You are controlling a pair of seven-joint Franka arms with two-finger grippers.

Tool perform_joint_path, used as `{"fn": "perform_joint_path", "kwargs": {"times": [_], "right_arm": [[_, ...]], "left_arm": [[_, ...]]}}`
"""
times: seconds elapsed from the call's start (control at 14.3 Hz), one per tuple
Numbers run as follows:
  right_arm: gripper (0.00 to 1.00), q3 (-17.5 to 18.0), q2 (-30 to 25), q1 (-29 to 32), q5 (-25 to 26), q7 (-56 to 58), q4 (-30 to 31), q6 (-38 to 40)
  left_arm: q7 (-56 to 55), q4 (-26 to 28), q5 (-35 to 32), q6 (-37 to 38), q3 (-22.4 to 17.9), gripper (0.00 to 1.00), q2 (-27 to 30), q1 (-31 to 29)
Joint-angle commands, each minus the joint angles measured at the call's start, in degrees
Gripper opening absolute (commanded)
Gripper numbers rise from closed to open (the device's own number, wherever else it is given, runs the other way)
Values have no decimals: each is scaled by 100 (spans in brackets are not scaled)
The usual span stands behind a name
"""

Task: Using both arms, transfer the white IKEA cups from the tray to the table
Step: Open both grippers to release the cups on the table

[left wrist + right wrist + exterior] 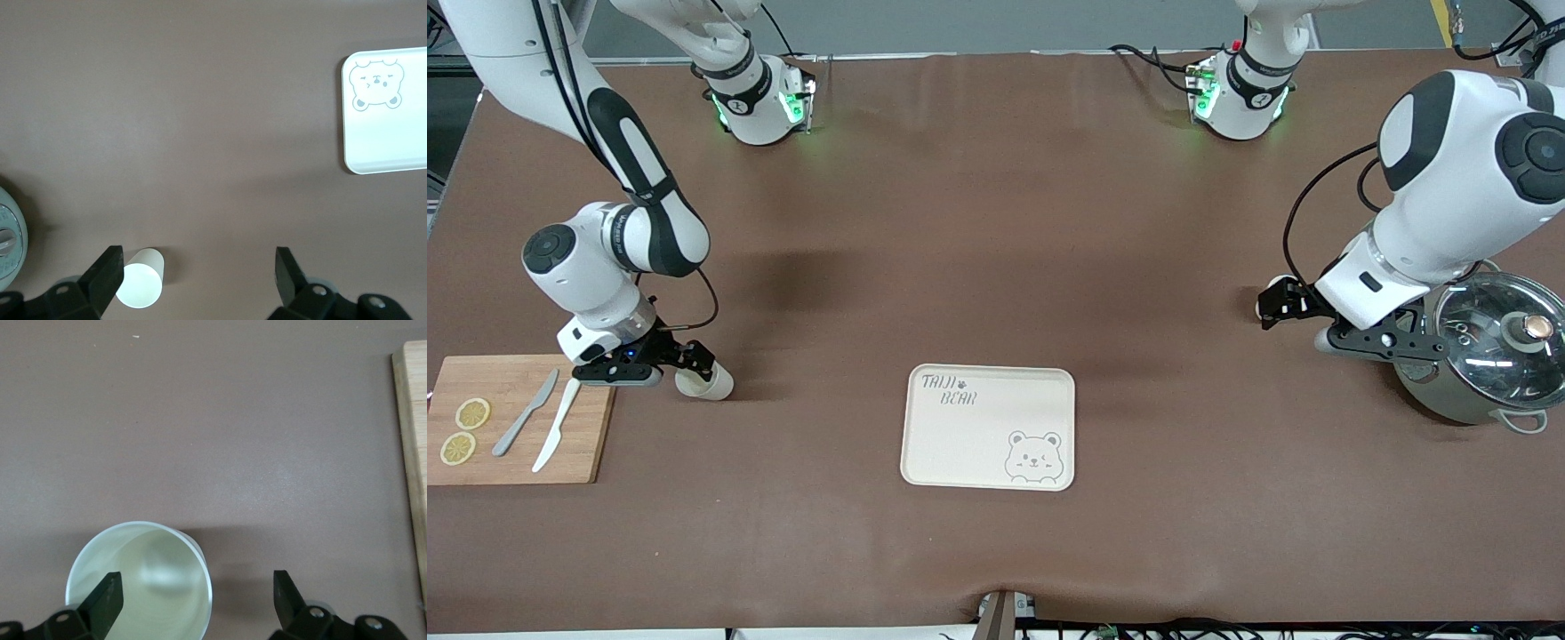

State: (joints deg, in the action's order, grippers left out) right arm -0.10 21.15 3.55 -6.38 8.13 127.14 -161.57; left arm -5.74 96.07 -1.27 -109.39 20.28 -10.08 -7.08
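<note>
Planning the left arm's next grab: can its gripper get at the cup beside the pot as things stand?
Probably yes. The left gripper is open well above that white cup, which stands upright on bare table beside the pot. One finger sits over the rim, so it needs a small sideways shift.

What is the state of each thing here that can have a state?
Bear tray: empty.
Left end effector: open, holding nothing.
Right end effector: open, one finger over a cup's mouth.
Cup at the left end effector: not gripped, off the tray.
Cup at the right end effector: not gripped, off the tray.
Pot: lid on.
</note>
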Motion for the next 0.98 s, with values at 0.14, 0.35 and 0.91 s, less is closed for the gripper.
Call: {"fn": "perform_joint_path", "kwargs": {"times": [0.14,0.35,0.91], "right_arm": [[100,-16,-742,93,-144,101,-435,1740],[100,-16,-1208,93,-92,75,-699,2838],[100,-34,-2246,111,400,-22,-2235,6169]], "left_arm": [[124,-273,-180,374,-348,100,-29,215],[476,-273,-180,576,-674,100,6,295],[1031,-308,-101,875,-1237,100,445,339]]}}
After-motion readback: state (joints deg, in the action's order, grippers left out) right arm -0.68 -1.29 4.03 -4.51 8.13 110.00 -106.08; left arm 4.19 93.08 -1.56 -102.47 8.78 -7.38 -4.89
